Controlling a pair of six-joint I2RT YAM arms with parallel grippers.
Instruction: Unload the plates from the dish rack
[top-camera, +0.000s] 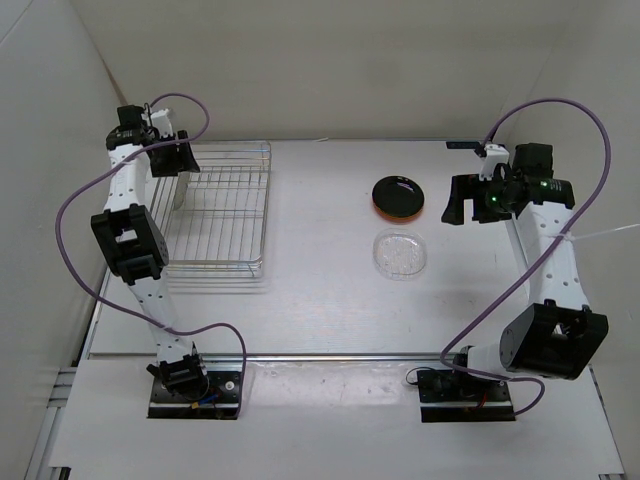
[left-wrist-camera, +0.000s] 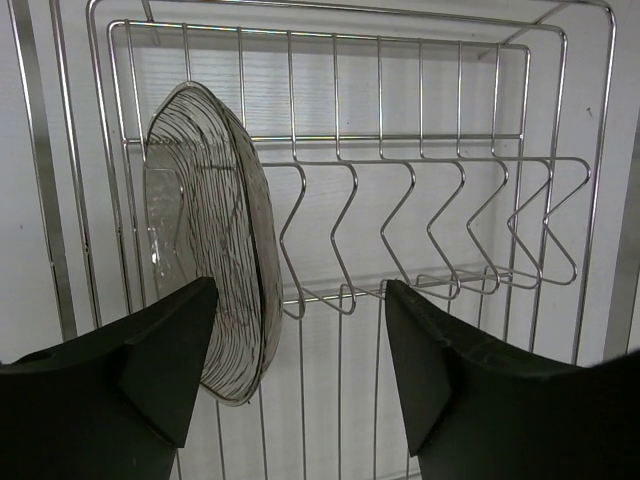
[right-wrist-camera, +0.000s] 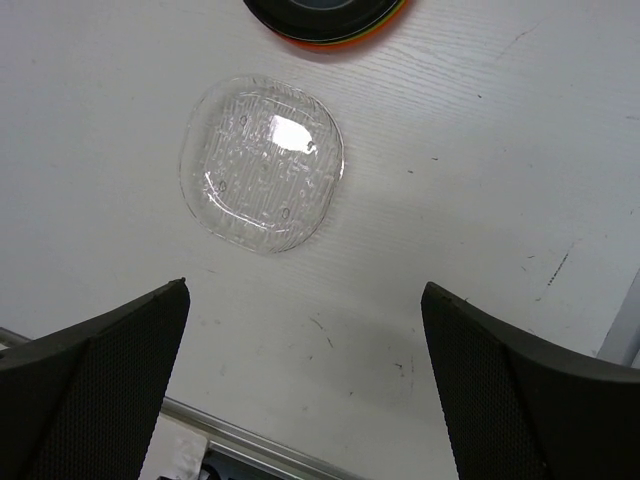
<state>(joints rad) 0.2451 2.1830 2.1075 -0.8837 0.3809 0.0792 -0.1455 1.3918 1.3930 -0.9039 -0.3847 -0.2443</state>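
The silver wire dish rack (top-camera: 225, 215) lies at the table's left. A smoky, line-textured glass plate (left-wrist-camera: 205, 220) stands on edge in its slots. My left gripper (left-wrist-camera: 300, 335) is open at the rack's far left end (top-camera: 180, 168). The plate's lower rim sits between its fingers, right beside the left finger (left-wrist-camera: 165, 360) and well apart from the right one. On the table right of the rack, a black plate (top-camera: 399, 195) tops a stack showing green and orange rims (right-wrist-camera: 330, 14). A clear textured plate (right-wrist-camera: 262, 163) lies flat just nearer. My right gripper (right-wrist-camera: 305, 310) hangs open and empty, right of both.
The rack's other zigzag slots (left-wrist-camera: 430, 230) stand empty. Purple cables loop over both arms. The table's metal front rail (right-wrist-camera: 250, 445) shows under the right gripper. White walls close in the left, back and right.
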